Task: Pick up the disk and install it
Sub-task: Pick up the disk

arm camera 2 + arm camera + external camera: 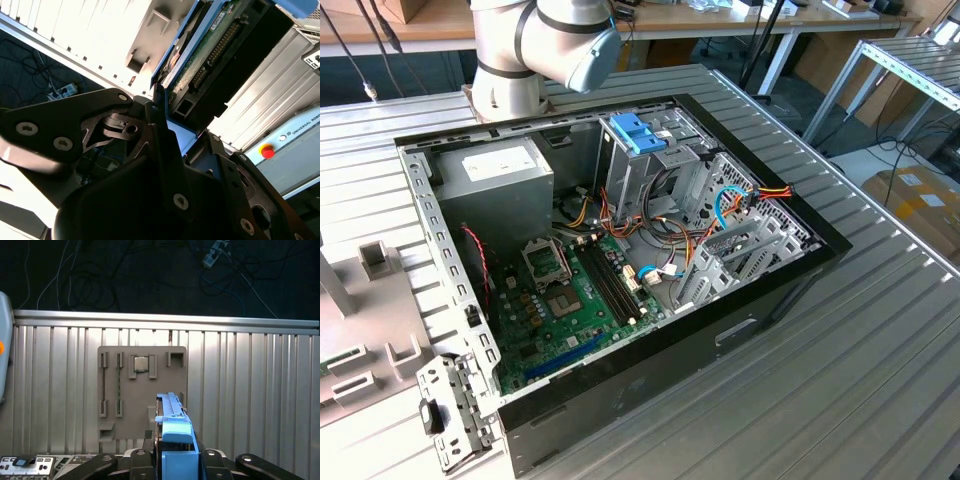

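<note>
Ribbed metal table [840, 380] carrying an open computer case [720, 340], with the robot arm [545, 40] rising behind the case in the exterior view. Inside the case, a metal drive cage [665, 170] topped by a blue latch [638, 133] stands beside a tangle of loose cables [720, 215]. A grey parts plate [142, 405] lies on the table directly below the tool in the first wrist view, and a small square chip [140, 363] sits in one of its recesses. The disk [220, 50], seated in a blue frame [177, 437], is off the table and in the grasp of the gripper [176, 460], whose black fingers [160, 120] are closed narrowly on its edges. The second wrist view shows the disk's green circuit board and connector row facing outward. The grip appears to take the disk near one end, so most of its length overhangs. Likely hazards are the disk tilting or sliding between the fingers under its own weight, its exposed connectors or frame catching the cables near the cage, and jamming if it reaches the bay skewed against the rails.
</note>
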Controlling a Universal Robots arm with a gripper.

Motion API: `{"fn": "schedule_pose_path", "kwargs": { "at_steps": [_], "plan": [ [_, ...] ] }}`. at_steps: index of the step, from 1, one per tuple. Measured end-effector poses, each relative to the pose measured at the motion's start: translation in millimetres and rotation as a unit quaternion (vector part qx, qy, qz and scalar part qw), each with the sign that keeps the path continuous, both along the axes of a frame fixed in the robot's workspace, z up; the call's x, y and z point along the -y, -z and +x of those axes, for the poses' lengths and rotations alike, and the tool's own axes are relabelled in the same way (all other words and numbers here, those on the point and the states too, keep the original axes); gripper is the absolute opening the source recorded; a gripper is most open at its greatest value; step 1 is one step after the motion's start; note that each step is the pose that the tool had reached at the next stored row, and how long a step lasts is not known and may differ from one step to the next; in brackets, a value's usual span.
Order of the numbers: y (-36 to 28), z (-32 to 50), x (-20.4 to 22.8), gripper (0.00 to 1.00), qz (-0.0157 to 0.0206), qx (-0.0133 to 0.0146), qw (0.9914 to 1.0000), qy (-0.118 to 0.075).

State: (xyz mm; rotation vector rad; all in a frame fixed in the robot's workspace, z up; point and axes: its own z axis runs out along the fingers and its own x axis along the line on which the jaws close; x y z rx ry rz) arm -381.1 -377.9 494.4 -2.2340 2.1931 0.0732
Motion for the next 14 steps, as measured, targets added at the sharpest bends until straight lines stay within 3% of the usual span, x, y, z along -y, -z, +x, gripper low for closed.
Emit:
{"fn": "schedule_pose_path", "kwargs": {
  "at_steps": [14],
  "plan": [
    [0.2,3.0,1.3,0.37,0.0,0.0,1.0,0.0]
  ]
}}
